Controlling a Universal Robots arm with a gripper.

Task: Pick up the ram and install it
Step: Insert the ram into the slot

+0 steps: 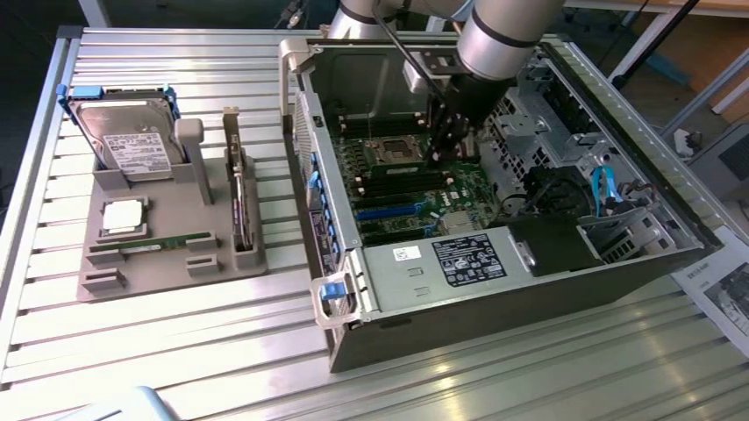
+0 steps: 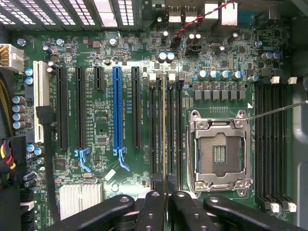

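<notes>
Gripper (image 2: 165, 186) narrow, clamped on ram (image 2: 165, 125). Ram hangs edge-on over memory slots (image 2: 177, 130), beside empty processor socket (image 2: 220, 151). You line stick exactly along one slot, both ends level; press straight, evenly, no tilt.

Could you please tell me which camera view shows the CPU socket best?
The wrist view: the socket is seen straight on, whole and empty. The exterior view shows the socket at a slant, beside the arm.
</notes>
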